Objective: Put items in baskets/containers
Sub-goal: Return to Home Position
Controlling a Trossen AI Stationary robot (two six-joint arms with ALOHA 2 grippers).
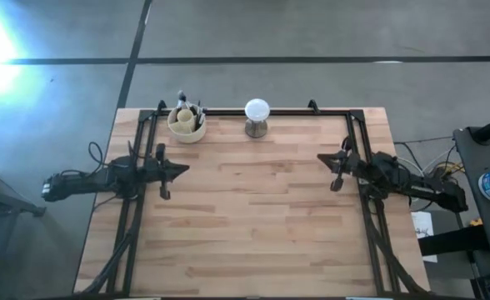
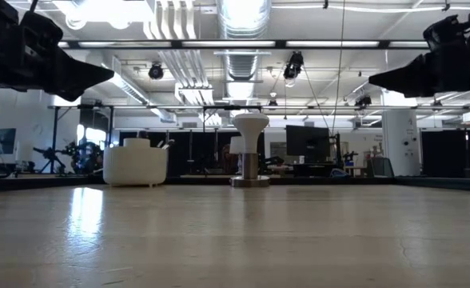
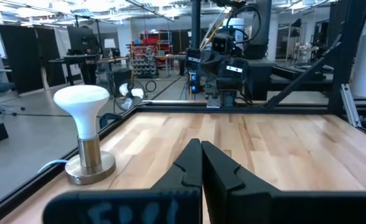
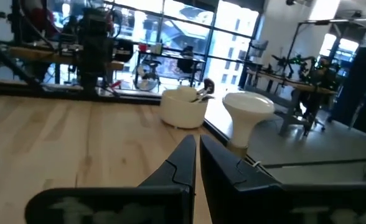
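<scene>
The cream round cup stands on its base near the table's far left corner, with several dark-handled brushes sticking up out of it. It also shows in the low view as cup and in the right wrist view as cup, brush tips poking above its rim. My left gripper hovers shut at the table's left edge, above the wood. My right gripper hovers shut at the right edge. No brush lies on the table in any view.
A white ball on a metallic stand stands at the far edge's middle, right of the cup. A black frame runs along the far edge and both sides. The wooden tabletop stretches bare between the arms.
</scene>
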